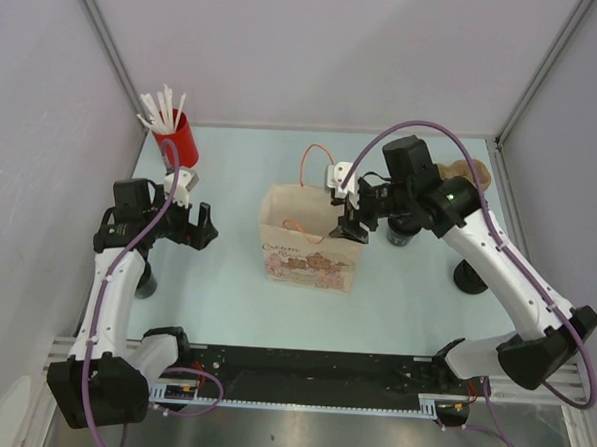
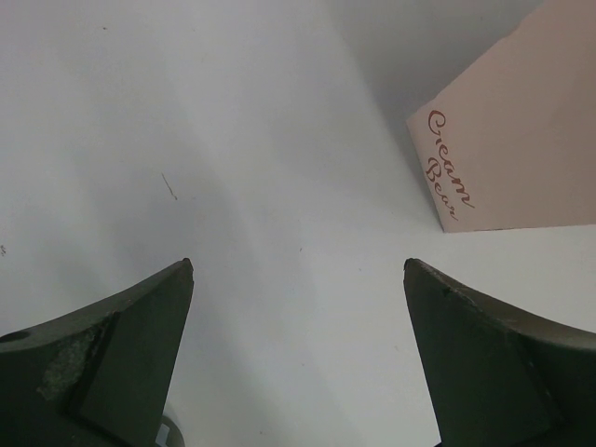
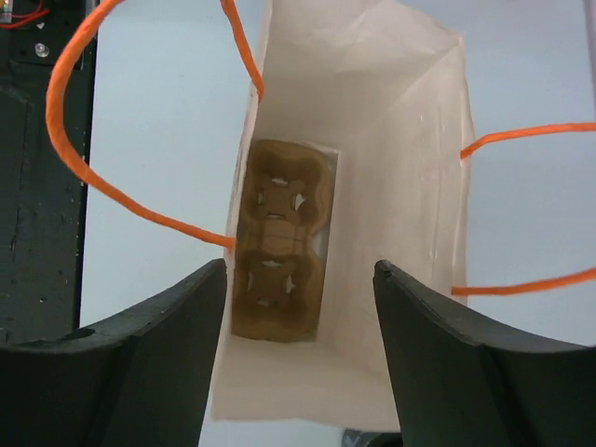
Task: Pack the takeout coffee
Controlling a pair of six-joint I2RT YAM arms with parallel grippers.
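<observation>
The takeout coffee [image 1: 401,234] is a small dark cup on the table just right of the paper bag [image 1: 307,246], mostly hidden under my right arm. My right gripper [image 1: 351,222] hangs open over the bag's right end. In the right wrist view, that gripper [image 3: 300,270] looks down into the bag [image 3: 410,140] with nothing between its fingers. A brown cardboard cup carrier [image 3: 279,251] lies flat on the bottom of the bag. My left gripper [image 1: 203,229] stands wide open left of the bag. The left wrist view shows the left gripper [image 2: 298,265] empty over bare table.
A red cup of white straws [image 1: 175,135] stands at the back left. A black round piece [image 1: 469,277] sits just left of the right arm, and a brown thing [image 1: 468,172] lies at the back right. Another dark round thing [image 1: 145,279] is by the left arm. Orange handles [image 3: 112,200] arch over the bag.
</observation>
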